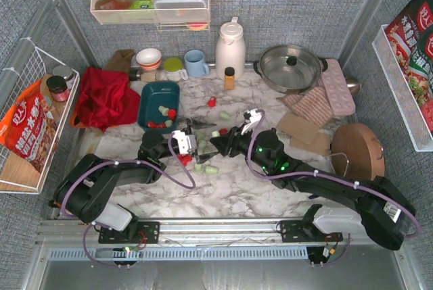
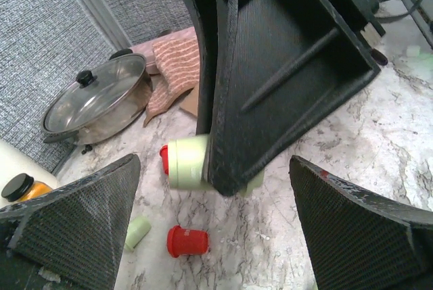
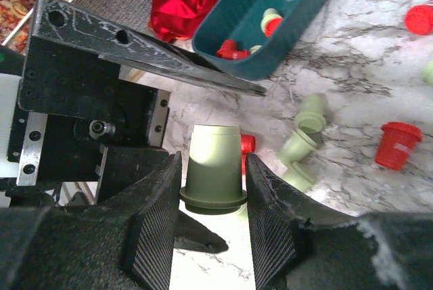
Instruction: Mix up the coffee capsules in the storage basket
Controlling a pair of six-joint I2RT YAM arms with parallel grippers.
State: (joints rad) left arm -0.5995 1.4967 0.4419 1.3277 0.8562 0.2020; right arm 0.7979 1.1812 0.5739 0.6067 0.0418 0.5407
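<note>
My right gripper (image 3: 212, 226) is shut on a pale green coffee capsule (image 3: 213, 165), its fingers (image 3: 152, 229) pressing both sides of the rim; the same capsule (image 2: 186, 161) shows in the left wrist view. My left gripper (image 2: 216, 236) stands wide open just left of it, over a red capsule (image 2: 186, 240) that lies on the marble untouched. The dark teal storage basket (image 1: 150, 94) sits behind the left gripper (image 1: 191, 142) and holds several red and green capsules (image 3: 230, 48). More capsules (image 3: 304, 141) lie loose around the right gripper (image 1: 215, 142).
A red cloth (image 1: 101, 97) lies left of the basket. Along the back stand bowls, a blue mug (image 1: 196, 63), a white jug (image 1: 230, 46), an amber bottle (image 1: 229, 78) and a lidded pot (image 1: 291, 67). A pink tray (image 1: 336, 86) and a wooden board (image 1: 357, 149) lie right.
</note>
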